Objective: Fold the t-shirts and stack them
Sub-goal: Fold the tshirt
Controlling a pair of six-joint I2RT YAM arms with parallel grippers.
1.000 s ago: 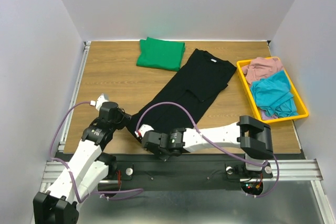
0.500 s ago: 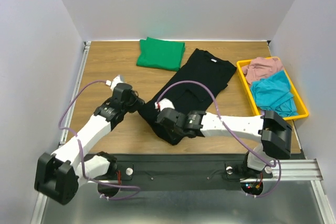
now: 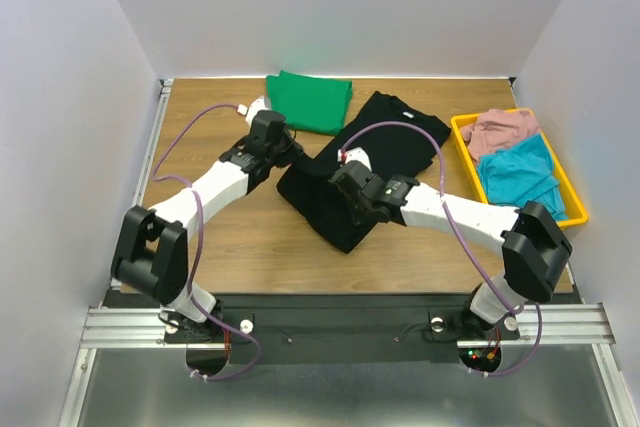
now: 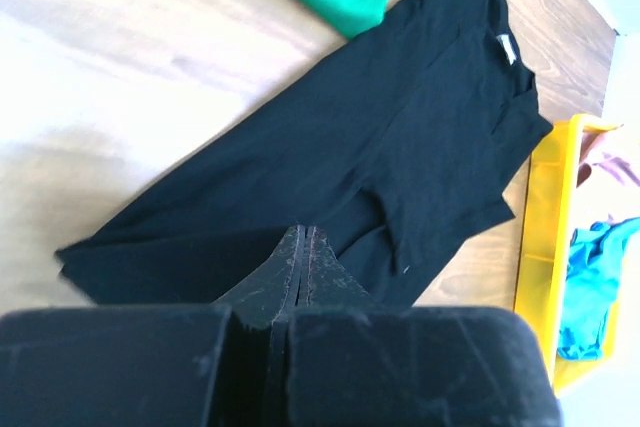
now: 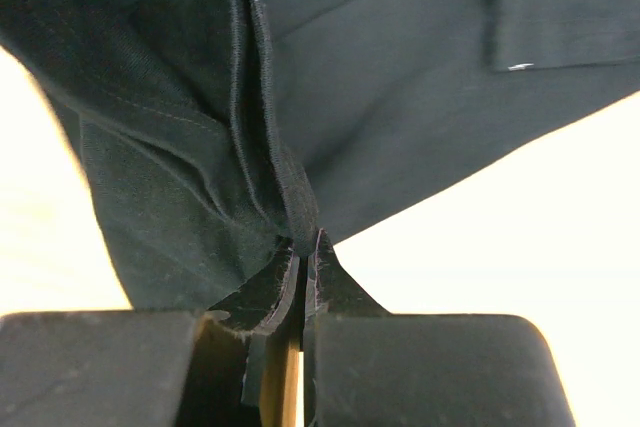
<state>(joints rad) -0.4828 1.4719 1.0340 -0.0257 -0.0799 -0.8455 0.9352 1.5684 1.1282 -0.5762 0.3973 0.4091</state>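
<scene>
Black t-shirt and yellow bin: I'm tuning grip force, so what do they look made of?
Black t-shirt: soft matte cloth, possibly cotton; it bunches into folds at the right pincer, stitched hem visible. Yellow bin: probably rigid moulded plastic, smooth, uniformly coloured.

black cloth t-shirt [image 3: 395, 142] with white neck tag [image 4: 503, 47], bright green folded cloth t-shirt [image 3: 307, 102], yellow plastic bin [image 3: 468, 162], pink crumpled cloth [image 3: 498, 130], teal crumpled cloth [image 3: 520, 177], light-brown wood-grain surface [image 3: 200, 117]

No words, numbers or brand marks can be read anywhere. The black shirt [image 4: 400, 147] carries a small white neck tag [image 4: 503, 48], which seems too small and blurred to show any print.
</scene>
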